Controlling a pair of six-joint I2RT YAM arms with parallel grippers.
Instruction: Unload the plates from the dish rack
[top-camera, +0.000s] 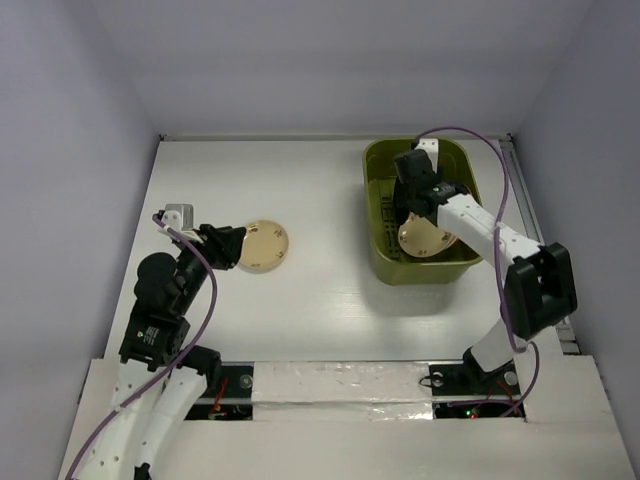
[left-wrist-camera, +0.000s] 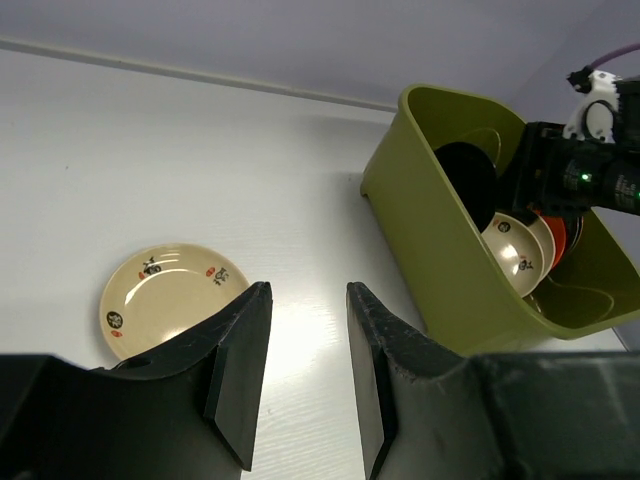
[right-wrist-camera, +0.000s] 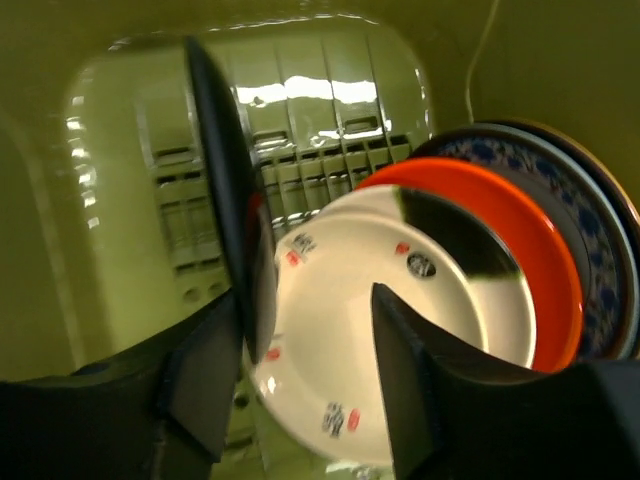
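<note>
White table, dish rack far right. On edge inside: black plate, beige plate, orange-red plate, blue patterned plate, others. Right gripper among them, jaws spread, black rim by one finger. Second beige plate flat mid-left; left gripper beside it, jaws apart, empty.

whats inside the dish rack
Several plates show in the dish rack, among them a black plate upright on edge, a beige plate, orange-red plate and blue patterned plate leaning stacked. The beige one covers most of those behind it; the right gripper reaches in.
</note>
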